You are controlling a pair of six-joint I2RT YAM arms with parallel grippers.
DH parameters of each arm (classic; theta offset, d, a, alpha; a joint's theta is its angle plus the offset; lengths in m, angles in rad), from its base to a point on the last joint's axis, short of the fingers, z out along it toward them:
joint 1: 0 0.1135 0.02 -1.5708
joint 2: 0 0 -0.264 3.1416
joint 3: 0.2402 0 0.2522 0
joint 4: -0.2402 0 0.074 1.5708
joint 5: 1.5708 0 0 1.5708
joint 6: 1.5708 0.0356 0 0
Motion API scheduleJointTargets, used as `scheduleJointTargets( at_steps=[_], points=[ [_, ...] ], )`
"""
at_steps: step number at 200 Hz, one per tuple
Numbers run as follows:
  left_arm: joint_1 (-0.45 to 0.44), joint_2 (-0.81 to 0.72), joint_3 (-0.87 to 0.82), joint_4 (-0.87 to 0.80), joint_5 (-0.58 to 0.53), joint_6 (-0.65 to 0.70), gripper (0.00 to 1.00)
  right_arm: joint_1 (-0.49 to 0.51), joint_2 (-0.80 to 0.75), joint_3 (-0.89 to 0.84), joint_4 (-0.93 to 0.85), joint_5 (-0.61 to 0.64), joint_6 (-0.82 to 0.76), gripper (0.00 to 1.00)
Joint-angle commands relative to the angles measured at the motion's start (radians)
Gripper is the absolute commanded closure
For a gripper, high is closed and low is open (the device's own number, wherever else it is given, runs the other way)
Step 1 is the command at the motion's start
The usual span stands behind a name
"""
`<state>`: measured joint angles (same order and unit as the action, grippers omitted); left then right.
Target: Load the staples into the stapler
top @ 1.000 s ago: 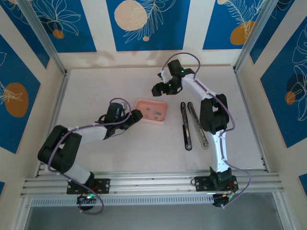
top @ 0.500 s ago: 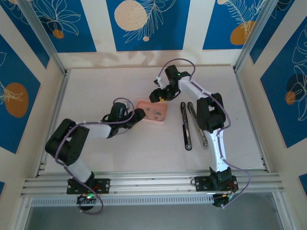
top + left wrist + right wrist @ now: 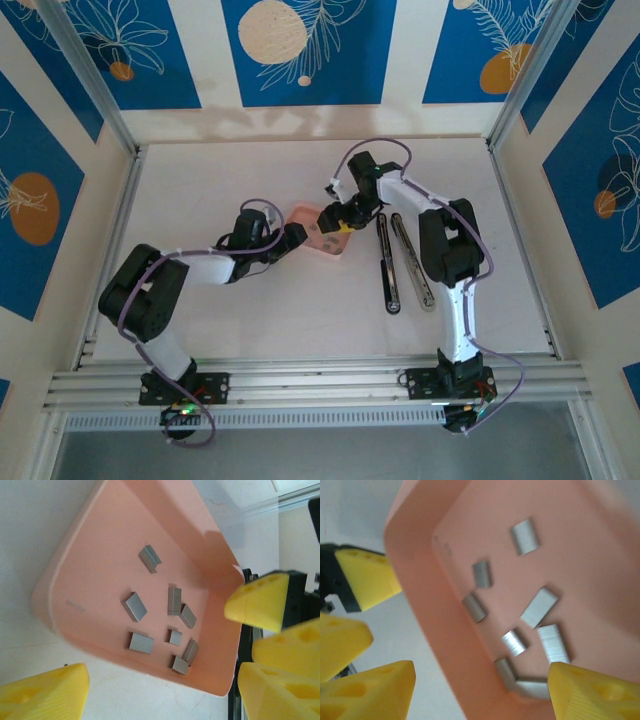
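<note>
Stapler [image 3: 388,268] lay opened flat on the table [image 3: 250,320], just right of the pink tray [image 3: 80,570]; its two long bars ran near-to-far side by side, spreading slightly toward the near end. All the staples [image 3: 135,606] sat loose on the tray floor, eight short grey strips by my count. They were clustered toward one end, with one strip off by itself nearer the middle. No common heading: long axes lay at mixed angles, some along the tray, some across, some diagonal, and two pairs touched or nearly touched. Left gripper [image 3: 293,237] was low at the tray's left edge, jaws spread wide with nothing between them, fingertips short of the rim. Right gripper [image 3: 335,218] hung over the tray's right side, angled down, jaws also parted and holding nothing. In its wrist view one fingertip sat outside the tray wall and the other over the floor beside the strips. No staple was lifted.
</note>
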<state>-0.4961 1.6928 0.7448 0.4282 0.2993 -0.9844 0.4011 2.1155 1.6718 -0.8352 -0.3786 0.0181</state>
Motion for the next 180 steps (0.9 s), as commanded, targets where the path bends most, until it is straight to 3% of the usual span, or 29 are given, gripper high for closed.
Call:
scheduleJointTargets(
  at_steps=[1, 37, 80, 132, 180],
  points=[
    [-0.011, 0.004, 0.026, -0.011, 0.013, 0.033, 0.22, 0.012, -0.102, -0.037, -0.032, -0.034, 0.03, 0.29],
    [-0.012, -0.011, 0.018, -0.032, 0.012, 0.041, 0.22, -0.016, -0.145, -0.016, -0.005, 0.034, 0.042, 0.25],
    [-0.012, -0.028, 0.004, -0.039, -0.006, 0.049, 0.22, -0.039, -0.026, 0.14, -0.004, 0.144, 0.007, 0.23],
    [-0.012, -0.027, 0.01, -0.038, -0.01, 0.055, 0.22, -0.041, 0.151, 0.315, -0.05, 0.13, -0.018, 0.23],
    [-0.012, -0.02, 0.032, -0.063, -0.006, 0.073, 0.22, -0.024, 0.17, 0.284, -0.078, 0.07, -0.026, 0.24]
  ],
)
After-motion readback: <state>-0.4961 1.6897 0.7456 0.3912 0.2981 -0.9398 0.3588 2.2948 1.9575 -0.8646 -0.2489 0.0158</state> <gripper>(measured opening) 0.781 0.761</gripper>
